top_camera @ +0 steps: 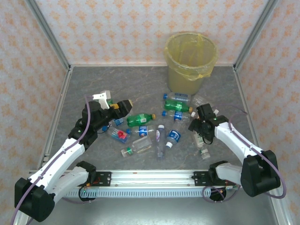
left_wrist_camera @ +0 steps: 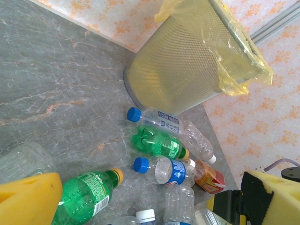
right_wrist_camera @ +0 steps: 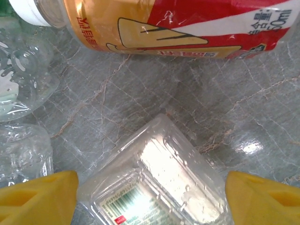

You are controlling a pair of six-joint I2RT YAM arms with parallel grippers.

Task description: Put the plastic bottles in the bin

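Several plastic bottles lie on the grey table in front of the bin (top_camera: 190,58), a pale-yellow bin with a yellow bag (left_wrist_camera: 187,70). My right gripper (top_camera: 201,129) is down among them. Its yellow pads (right_wrist_camera: 37,197) press both sides of a clear square bottle (right_wrist_camera: 154,187), which still lies on the table. A red-and-orange labelled bottle (right_wrist_camera: 164,28) lies just beyond it. My left gripper (top_camera: 115,104) hovers open over the left of the pile, above a green bottle (top_camera: 140,118) with a yellow cap (left_wrist_camera: 86,197), and its jaws (left_wrist_camera: 150,201) hold nothing.
Near the bin's foot lie a clear blue-capped bottle (left_wrist_camera: 161,123), a green one (left_wrist_camera: 159,143) and a blue-labelled one (left_wrist_camera: 164,169). More bottles (top_camera: 140,145) are scattered toward the front rail (top_camera: 150,178). Patterned walls close in the table.
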